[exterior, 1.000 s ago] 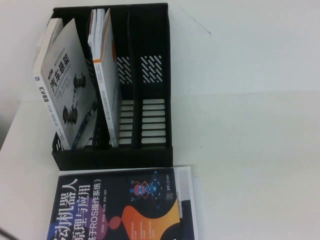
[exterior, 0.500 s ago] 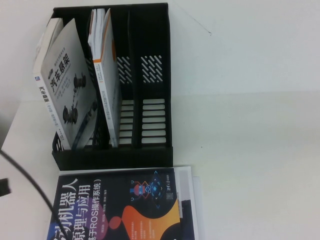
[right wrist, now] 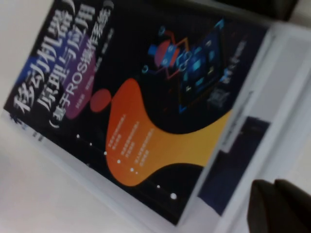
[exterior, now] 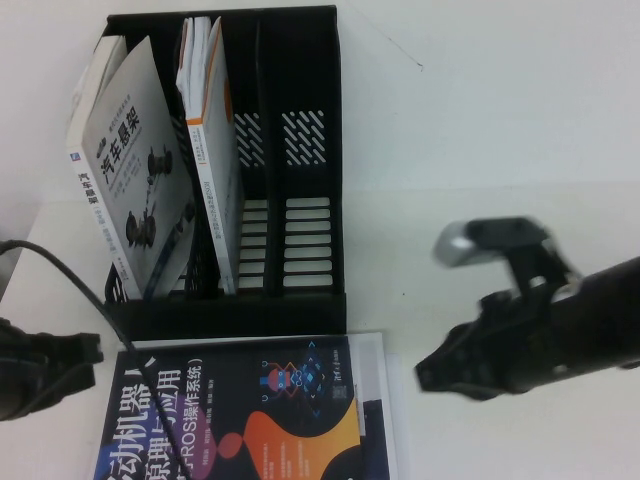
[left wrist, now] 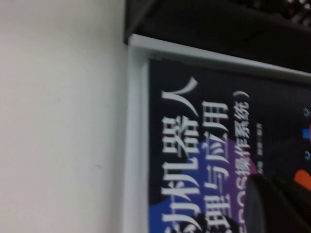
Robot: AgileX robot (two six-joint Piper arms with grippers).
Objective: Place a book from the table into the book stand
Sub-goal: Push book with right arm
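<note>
On the table [exterior: 520, 150], touching the front of the book stand [exterior: 300, 310], flat and cover up: the book [exterior: 250, 420]. Left gripper [exterior: 75, 360] at its left edge, right gripper [exterior: 438, 368] just off its right; both closed. Come in low, catch opposite edges evenly, lift level, then tip upright toward an empty slot.

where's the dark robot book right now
In the high view the book lies flat on the table at the near edge, just in front of the book stand, between the left claw and right claw.

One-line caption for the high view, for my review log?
Left gripper and right gripper flank the dark book lying flat before the black book stand.
</note>
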